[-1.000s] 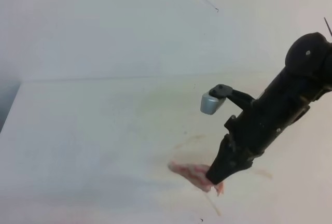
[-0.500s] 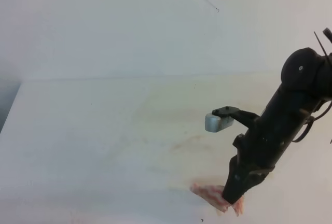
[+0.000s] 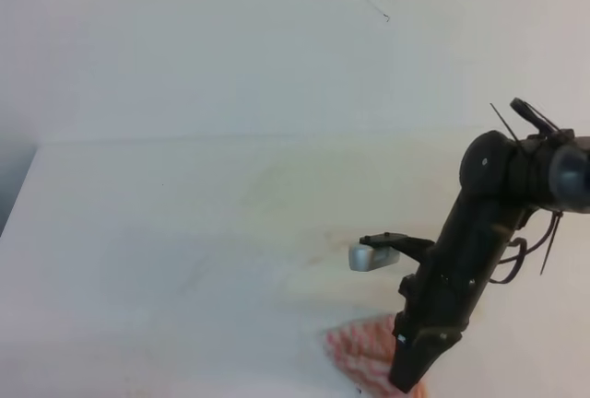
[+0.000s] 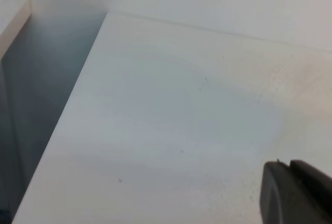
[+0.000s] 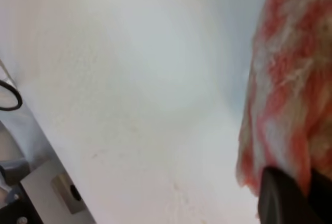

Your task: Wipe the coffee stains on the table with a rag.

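right hand (image 3: 410, 381) pinching pink-and-white striped cloth rag (image 3: 355, 354) | wiping stroke, near edge of white surface (image 3: 166, 232) | next: press toward faint tan stain (image 3: 323, 252)

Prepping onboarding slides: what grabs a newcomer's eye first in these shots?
The black right arm, reaching down at the lower right of the high view, its right gripper pressing the pink-and-white rag onto the table near the front edge. Next, faint yellowish smears mid-table, just beyond the rag. The left wrist view shows only bare tabletop.
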Motion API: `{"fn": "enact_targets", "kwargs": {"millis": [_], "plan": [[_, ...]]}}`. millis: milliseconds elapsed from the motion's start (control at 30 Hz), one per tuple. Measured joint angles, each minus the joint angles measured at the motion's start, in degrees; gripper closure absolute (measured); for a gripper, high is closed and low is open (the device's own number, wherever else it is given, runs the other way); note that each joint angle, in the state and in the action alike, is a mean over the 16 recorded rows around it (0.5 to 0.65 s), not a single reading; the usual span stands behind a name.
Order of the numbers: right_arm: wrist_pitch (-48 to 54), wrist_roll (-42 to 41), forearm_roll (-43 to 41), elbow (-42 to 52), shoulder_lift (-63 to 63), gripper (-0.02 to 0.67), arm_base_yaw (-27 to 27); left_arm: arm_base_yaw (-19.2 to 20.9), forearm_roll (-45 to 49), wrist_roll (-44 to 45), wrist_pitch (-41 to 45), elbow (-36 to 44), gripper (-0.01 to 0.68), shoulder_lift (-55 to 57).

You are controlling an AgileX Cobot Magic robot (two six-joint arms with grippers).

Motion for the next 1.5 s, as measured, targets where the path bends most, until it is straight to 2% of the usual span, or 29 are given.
{"fn": "enact_targets", "kwargs": {"millis": [467,733,933,1300,1500], "plan": [[-12.7,10.8,-3.2,-15.0,3.5,0.648,-3.7,0.0,0.0,0.0,0.0,0.0,0.674,0.2],[-13.8,16.0,-7.1,-19.1,2.4,0.644,-8.1,0.0,0.0,0.0,0.0,0.0,0.674,0.3],[-15.0,17.6,-10.2,-16.1,-1.6,0.644,-10.3,0.0,0.0,0.0,0.0,0.0,0.674,0.3],[-22.5,18.4,-12.9,-2.2,-10.4,0.650,-11.5,0.0,0.0,0.0,0.0,0.0,0.674,0.2],[-23.9,16.8,-11.5,1.2,-11.6,0.606,-11.5,0.0,0.0,0.0,0.0,0.0,0.674,0.2]]}}
